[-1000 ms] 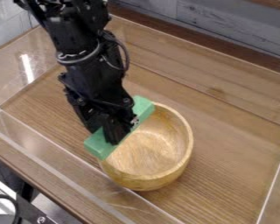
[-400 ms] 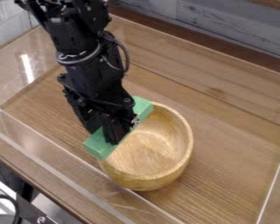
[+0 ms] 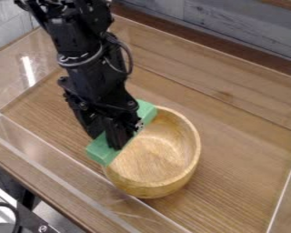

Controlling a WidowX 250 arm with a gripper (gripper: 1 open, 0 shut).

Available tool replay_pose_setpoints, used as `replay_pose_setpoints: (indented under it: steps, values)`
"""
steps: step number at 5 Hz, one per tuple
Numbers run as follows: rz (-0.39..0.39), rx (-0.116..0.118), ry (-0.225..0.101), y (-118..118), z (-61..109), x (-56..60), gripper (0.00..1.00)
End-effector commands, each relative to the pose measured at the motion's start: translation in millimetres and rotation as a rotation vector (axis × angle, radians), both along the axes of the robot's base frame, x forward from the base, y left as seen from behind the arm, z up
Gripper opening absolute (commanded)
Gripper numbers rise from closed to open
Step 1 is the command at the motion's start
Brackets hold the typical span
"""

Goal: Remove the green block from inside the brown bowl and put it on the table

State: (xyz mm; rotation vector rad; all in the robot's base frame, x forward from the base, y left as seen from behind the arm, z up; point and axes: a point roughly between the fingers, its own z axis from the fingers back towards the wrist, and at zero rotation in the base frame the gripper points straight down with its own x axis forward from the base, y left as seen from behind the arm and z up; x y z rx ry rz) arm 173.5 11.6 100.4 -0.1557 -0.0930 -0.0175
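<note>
The black gripper [image 3: 113, 134], clenched on the flat bright-green block [image 3: 121, 133] just outside the round tan wooden bowl's [image 3: 160, 153] left rim, could knock that rim while lowering it onto the wood-grain bench [image 3: 233, 100].

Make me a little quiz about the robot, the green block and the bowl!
1. True or false: the green block lies flat on the bottom of the brown bowl.
2. What is the gripper shut on?
   A. the bowl's rim  B. the green block  C. nothing
3. Fill in: the block sits at the bowl's ____ edge, as the camera sees it.

Key: 1 false, it sits at the rim, beside the bowl; 2 B; 3 left.
</note>
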Motion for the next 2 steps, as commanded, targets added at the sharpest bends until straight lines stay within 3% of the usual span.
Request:
replay_pose_setpoints:
  steps: [1,2]
  values:
    - [0.013,0.010,-0.024,4.1,5.6,5.3,0.00]
    - [0.020,0.010,-0.021,4.9,5.1,5.4,0.00]
